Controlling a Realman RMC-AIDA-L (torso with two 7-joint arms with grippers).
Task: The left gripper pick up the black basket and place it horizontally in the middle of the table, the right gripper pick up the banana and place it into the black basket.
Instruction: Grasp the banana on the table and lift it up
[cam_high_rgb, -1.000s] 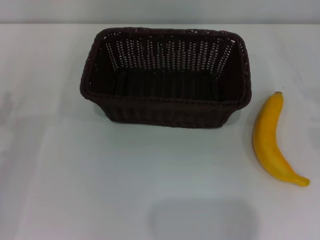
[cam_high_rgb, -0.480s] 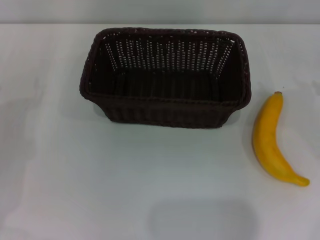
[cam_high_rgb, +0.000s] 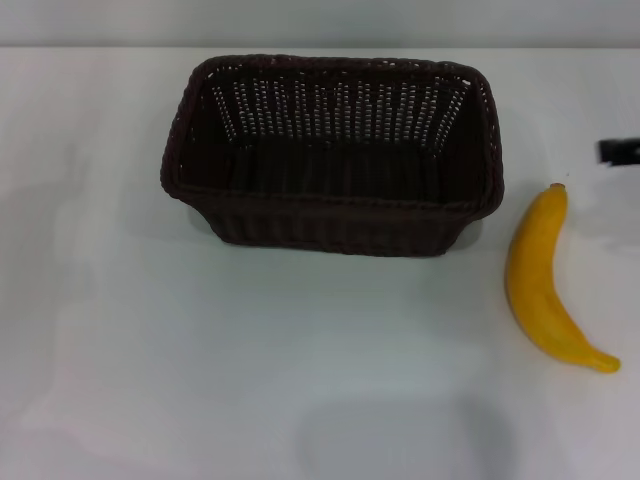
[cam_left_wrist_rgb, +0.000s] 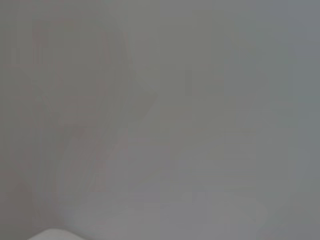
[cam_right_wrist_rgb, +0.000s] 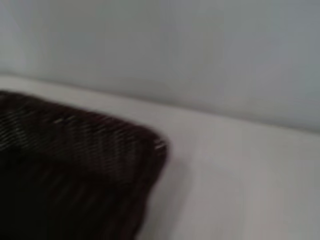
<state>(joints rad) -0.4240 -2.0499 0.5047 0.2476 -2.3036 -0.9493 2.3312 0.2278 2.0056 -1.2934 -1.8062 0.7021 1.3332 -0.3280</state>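
The black basket (cam_high_rgb: 335, 155) stands upright and empty at the middle back of the white table (cam_high_rgb: 250, 350), its long side across the view. One of its corners also shows in the right wrist view (cam_right_wrist_rgb: 75, 170). The yellow banana (cam_high_rgb: 545, 280) lies on the table to the right of the basket, apart from it, dark tip pointing away. A black tip of the right gripper (cam_high_rgb: 620, 151) pokes in at the right edge, just beyond the banana's far end. The left gripper is out of view; the left wrist view shows only blank grey.
A grey wall (cam_high_rgb: 320, 20) runs behind the table's far edge. A faint shadow (cam_high_rgb: 400, 435) lies on the table at the front.
A black part of the right gripper has come into the head view at the right edge. The basket and the banana have not moved.
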